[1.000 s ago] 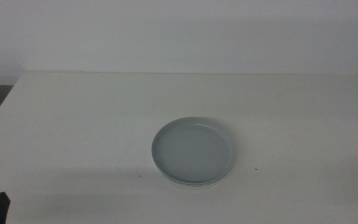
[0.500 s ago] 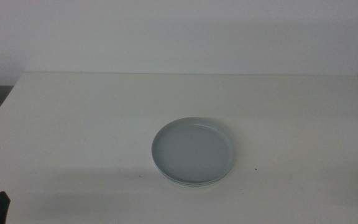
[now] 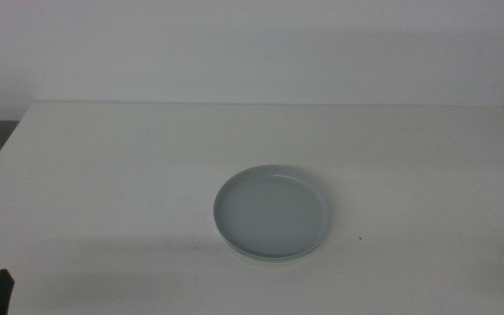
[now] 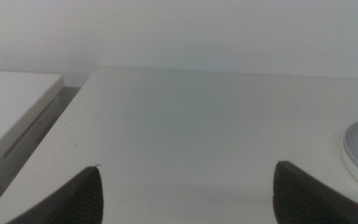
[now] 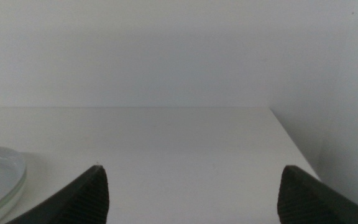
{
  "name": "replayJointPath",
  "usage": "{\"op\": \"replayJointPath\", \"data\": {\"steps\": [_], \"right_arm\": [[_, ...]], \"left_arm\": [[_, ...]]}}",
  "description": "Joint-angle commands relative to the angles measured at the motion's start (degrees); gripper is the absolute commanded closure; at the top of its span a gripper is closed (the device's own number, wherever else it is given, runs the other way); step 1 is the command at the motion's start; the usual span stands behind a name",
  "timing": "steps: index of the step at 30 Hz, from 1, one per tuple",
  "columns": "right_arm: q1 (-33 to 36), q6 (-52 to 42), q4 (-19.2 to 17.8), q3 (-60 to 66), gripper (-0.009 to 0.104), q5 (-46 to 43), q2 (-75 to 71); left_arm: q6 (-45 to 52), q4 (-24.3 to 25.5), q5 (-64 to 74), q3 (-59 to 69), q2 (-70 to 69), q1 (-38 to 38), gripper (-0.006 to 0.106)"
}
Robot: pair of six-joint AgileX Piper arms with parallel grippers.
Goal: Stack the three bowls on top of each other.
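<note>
Left hand (image 4: 185, 193) hovers low over the surface (image 3: 129, 166) at its near left corner, jaws spread wide and empty. Right hand (image 5: 191, 193), likewise spread, is outside the middle view. Stacked bowls (image 3: 273, 213) sit right of centre; only the grey-blue top one shows clearly, lower rims barely peeking.

The three bowls (image 3: 272, 213) sit nested in one stack on the table (image 3: 103, 175), slightly right of its centre and toward the near edge. The left gripper (image 4: 185, 193) waits low at the near left corner, jaws spread wide; the stack lies ahead of it and to its right, well apart. The right gripper (image 5: 191, 193), jaws likewise wide, has the stack ahead to its left. A wall stands behind the table.
</note>
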Motion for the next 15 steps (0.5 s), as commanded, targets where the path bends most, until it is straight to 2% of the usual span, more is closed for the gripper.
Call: {"op": "replayJointPath", "data": {"steps": [1,15], "right_arm": [[0.16,1.67,-0.73,0.18,0.002,-0.85,-0.25],[0.16,3.46,-0.73,0.18,0.002,-0.85,-0.25]], "left_arm": [[-0.26,-0.07,-0.63,0.01,-0.17,0.0,0.007],[-0.26,-0.07,-1.33,0.01,-0.17,0.0,0.007]]}}
